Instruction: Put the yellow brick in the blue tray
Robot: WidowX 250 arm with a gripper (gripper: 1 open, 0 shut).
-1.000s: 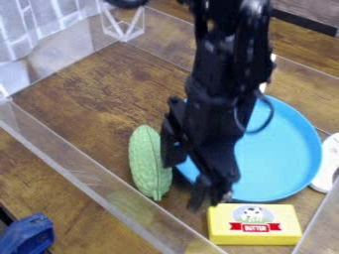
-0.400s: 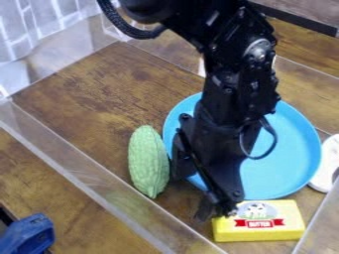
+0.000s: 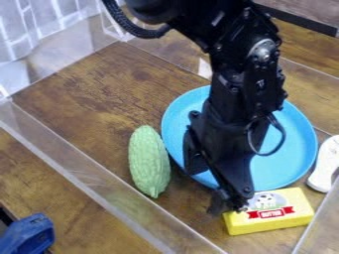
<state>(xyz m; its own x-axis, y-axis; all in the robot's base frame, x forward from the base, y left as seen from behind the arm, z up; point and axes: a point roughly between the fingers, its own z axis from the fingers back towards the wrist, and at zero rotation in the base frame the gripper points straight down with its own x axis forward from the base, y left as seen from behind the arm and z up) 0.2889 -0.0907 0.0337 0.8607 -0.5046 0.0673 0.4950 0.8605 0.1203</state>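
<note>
Lying nearest on the wooden table point(image 3: 93, 89), the yellow brick point(image 3: 271, 210) sits at the front right, just outside the blue tray point(image 3: 298, 134). Right over its left end hangs the gripper point(image 3: 236, 205), pointing down with its jaws close together and nothing between them. To the left lies a green gourd point(image 3: 149, 162); a small white object point(image 3: 326, 164) rests at the tray's right rim.

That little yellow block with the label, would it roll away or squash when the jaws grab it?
The yellow brick probably won't roll: it lies flat on a broad face with straight edges. It looks stiff, keeping crisp corners, so it likely holds shape. Its glossy label may be a bit slippery on the wooden table.
</note>
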